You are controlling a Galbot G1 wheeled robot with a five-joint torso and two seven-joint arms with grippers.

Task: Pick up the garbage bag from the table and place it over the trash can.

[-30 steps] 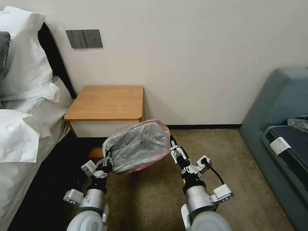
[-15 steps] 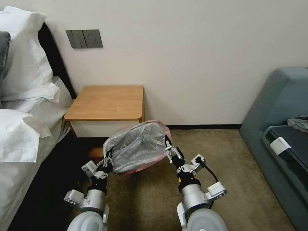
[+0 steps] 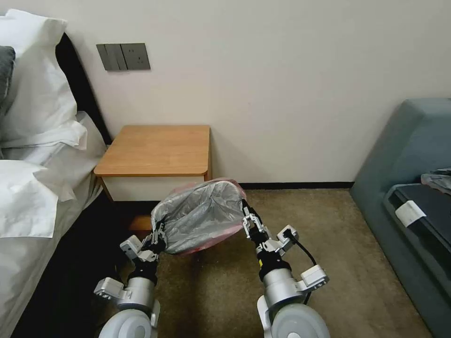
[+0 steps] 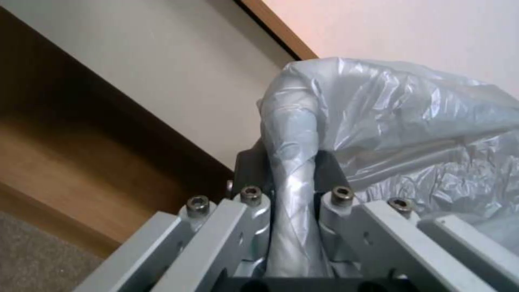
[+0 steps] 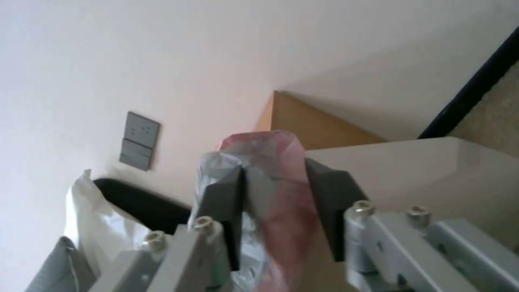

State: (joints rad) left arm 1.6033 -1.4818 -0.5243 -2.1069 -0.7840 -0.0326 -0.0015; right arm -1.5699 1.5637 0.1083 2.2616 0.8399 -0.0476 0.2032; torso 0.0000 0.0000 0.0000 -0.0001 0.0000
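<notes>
I have the garbage bag [image 3: 199,218] stretched open at lower centre of the frame, below the nightstand [image 3: 157,150], left pincer [image 3: 157,238] clamped on its rim and right pincer closing on it. Thin film could tear or slip if I spread wider.

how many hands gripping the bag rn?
1. Left hand pinches the crinkled grey plastic garbage bag at its left edge; right hand is still closing on its right edge.

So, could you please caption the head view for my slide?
The left gripper holds the garbage bag open above the carpet while the right closes on its rim.
</notes>
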